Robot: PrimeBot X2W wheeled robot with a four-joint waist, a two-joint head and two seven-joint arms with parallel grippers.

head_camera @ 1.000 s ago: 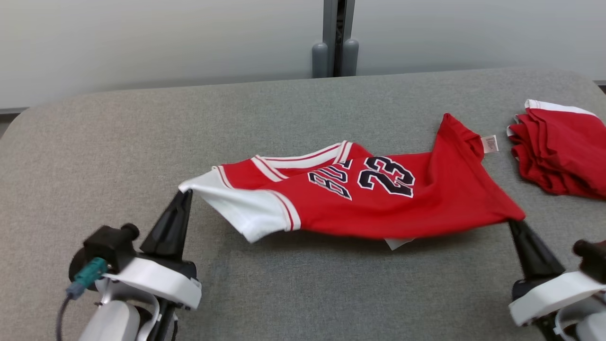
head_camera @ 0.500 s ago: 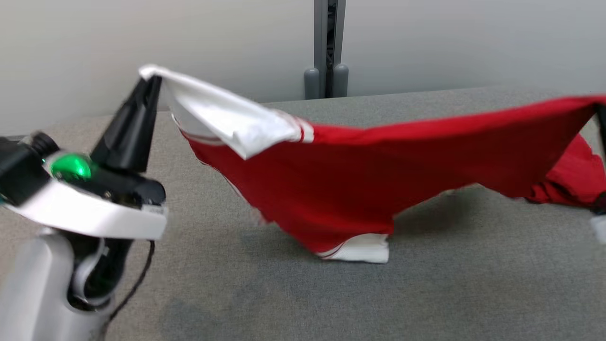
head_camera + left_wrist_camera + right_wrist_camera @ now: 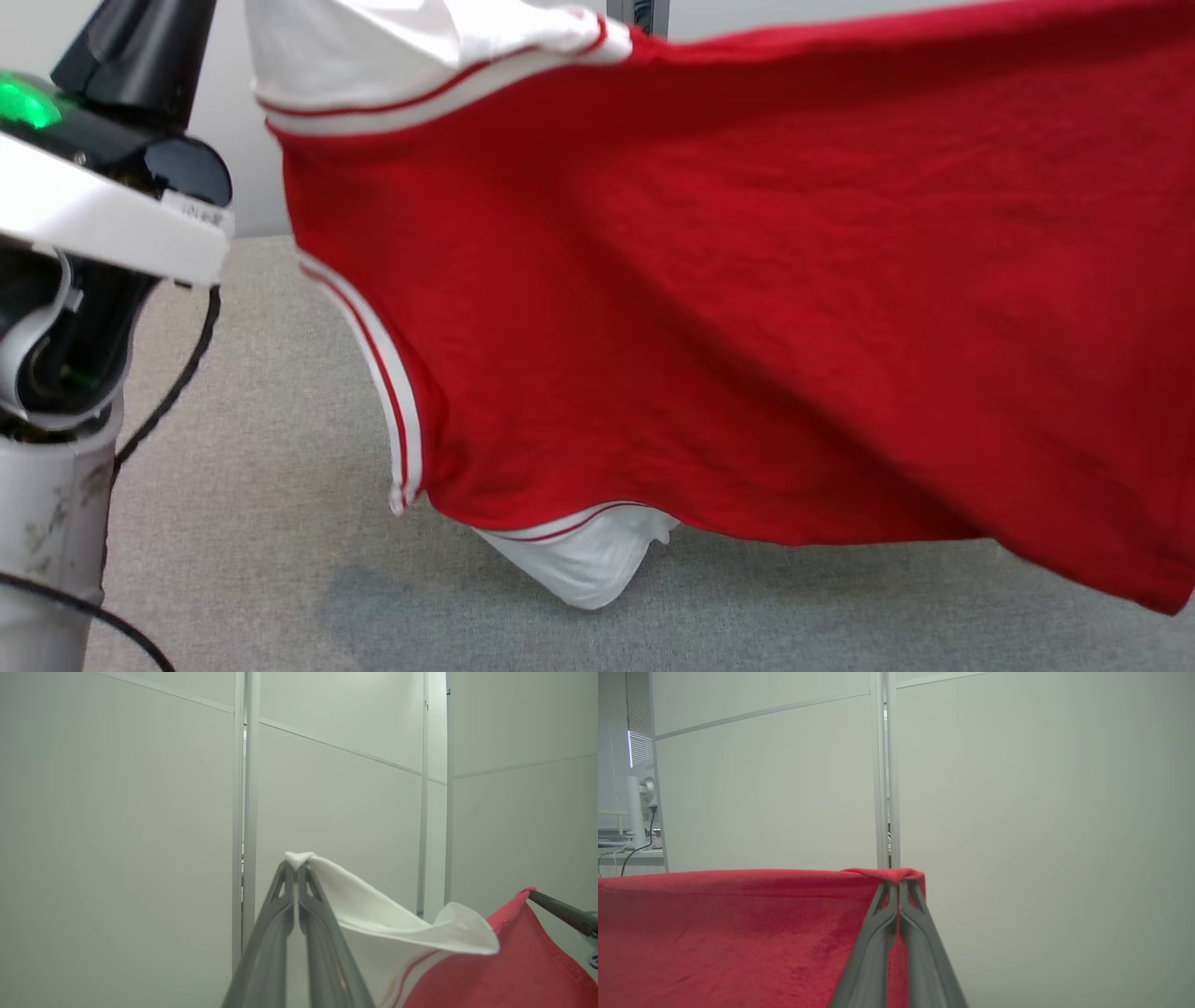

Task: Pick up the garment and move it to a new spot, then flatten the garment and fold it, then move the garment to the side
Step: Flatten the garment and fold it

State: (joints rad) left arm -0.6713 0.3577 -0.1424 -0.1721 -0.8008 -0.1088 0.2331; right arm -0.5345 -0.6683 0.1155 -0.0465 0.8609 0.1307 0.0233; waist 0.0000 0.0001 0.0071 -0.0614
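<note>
**Red jersey held stretched in the air between both grippers**

The left gripper (image 3: pixel 295 865) is pressed together on a white sleeve corner of the red knit jersey with white, red-striped trim (image 3: pixel 747 327), pinched at the centre of the left wrist frame. The right gripper (image 3: pixel 899 884) is clamped on a folded red corner at the centre of the right wrist frame. The soft, slightly creased cloth is spread across the head frame from upper left to right edge. A white sleeve (image 3: pixel 583 565) hangs at lower centre, just above or on the grey felt-like surface (image 3: pixel 280 560); contact cannot be told.
</note>
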